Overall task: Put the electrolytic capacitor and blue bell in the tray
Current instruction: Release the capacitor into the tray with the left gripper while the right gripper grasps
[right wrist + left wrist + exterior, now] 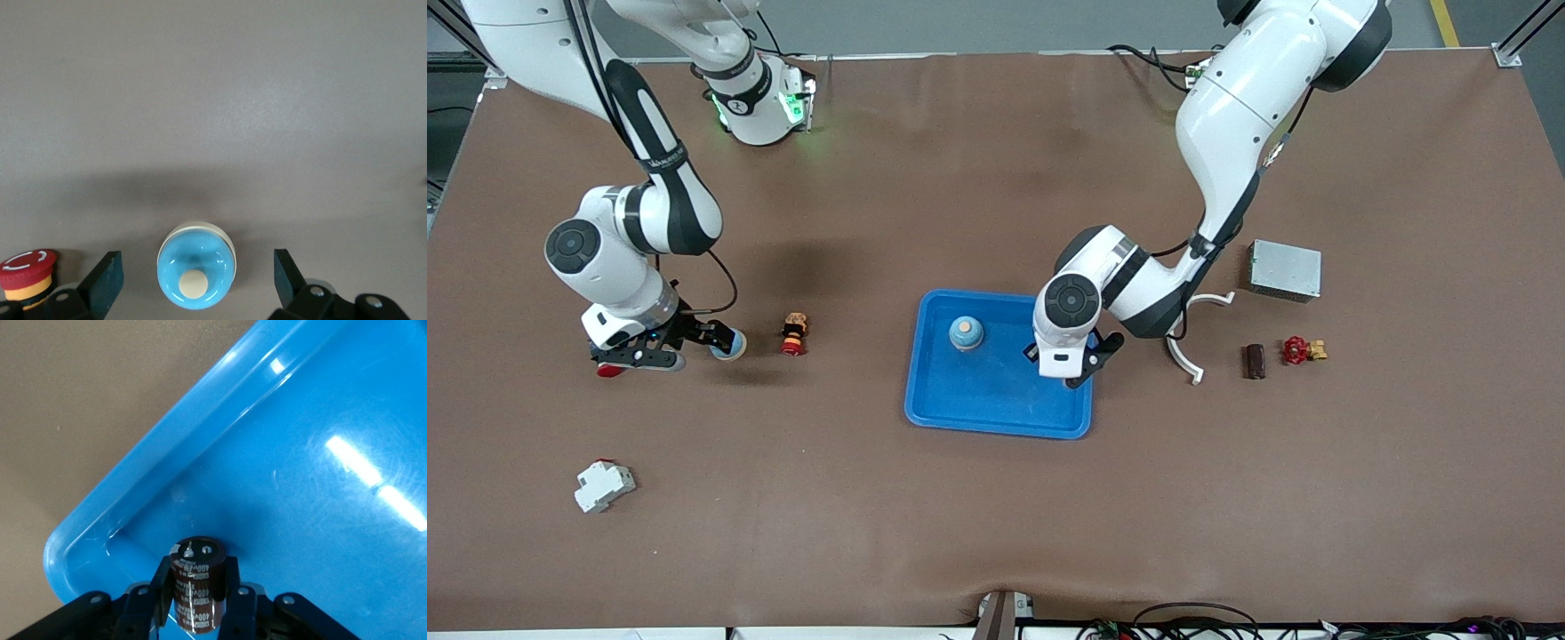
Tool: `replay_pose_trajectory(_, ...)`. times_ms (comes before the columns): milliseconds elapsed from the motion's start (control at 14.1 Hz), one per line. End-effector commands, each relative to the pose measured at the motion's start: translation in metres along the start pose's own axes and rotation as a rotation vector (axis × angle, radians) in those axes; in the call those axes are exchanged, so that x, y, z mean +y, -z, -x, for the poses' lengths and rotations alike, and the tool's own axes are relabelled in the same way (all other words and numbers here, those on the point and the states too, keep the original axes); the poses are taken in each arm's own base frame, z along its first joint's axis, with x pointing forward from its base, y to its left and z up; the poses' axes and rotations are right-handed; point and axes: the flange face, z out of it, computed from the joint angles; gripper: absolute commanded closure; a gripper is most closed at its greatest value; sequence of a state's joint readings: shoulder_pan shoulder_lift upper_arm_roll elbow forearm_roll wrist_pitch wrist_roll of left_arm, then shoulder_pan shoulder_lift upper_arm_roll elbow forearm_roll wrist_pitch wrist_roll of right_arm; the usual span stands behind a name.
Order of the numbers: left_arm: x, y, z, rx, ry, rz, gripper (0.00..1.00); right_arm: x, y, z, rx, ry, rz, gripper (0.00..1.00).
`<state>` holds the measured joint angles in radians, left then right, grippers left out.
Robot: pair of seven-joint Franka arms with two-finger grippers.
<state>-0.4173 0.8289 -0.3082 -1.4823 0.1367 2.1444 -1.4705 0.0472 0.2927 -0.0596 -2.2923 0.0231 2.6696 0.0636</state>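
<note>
In the front view, the blue tray (996,428) is seen in the middle of the bench (996,533). A blue bell (966,333) is already set inside it. The left gripper (1076,369) is held over the tray, at the side toward the left arm's end. The right gripper (710,340) is down low toward the right arm's end, well apart from the tray, with a second blue bell (729,347) at its tip.

In the left wrist view, the capacitor (195,590) is clamped between the fingers (162,587), over a corner of the tray floor, near the rim. The capacitor is round. If it is let go from too high, it could roll or be tipped against the rim.

In the right wrist view, the fingers (107,280) are spread wide, and the second bell is seen between them, not gripped. A red button (27,270) sits just beside one finger and could be knocked if the gripper is shut carelessly.
</note>
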Motion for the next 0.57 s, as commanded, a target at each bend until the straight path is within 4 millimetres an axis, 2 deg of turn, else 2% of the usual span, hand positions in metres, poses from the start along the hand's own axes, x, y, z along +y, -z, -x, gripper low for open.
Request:
replay_pose_trajectory(0, 0.005, 0.002, 0.001, 0.031, 0.004, 0.008, 1.00, 0.003, -0.005, 0.007, 0.004, 0.005, -0.032, 0.00)
replay_pose_trajectory(71, 0.005, 0.002, 0.001, 0.031, 0.004, 0.008, 0.96, 0.004, -0.009, 0.007, 0.006, 0.005, -0.031, 0.00)
replay_pose_trajectory(142, 0.005, 0.003, 0.001, 0.032, 0.004, 0.009, 0.72, 0.003, -0.012, 0.007, 0.014, 0.006, -0.030, 0.00)
replay_pose_trajectory(284, 0.005, 0.005, 0.001, 0.034, 0.004, 0.012, 0.12, 0.002, -0.020, 0.008, 0.018, 0.009, -0.029, 0.00)
replay_pose_trajectory(355, 0.006, 0.008, 0.001, 0.038, 0.002, 0.016, 0.00, 0.002, -0.022, 0.008, 0.023, 0.010, -0.028, 0.00)
replay_pose_trajectory(498, 0.006, 0.016, 0.001, 0.044, 0.002, 0.026, 0.00, 0.001, -0.027, 0.009, 0.022, 0.012, -0.026, 0.00)
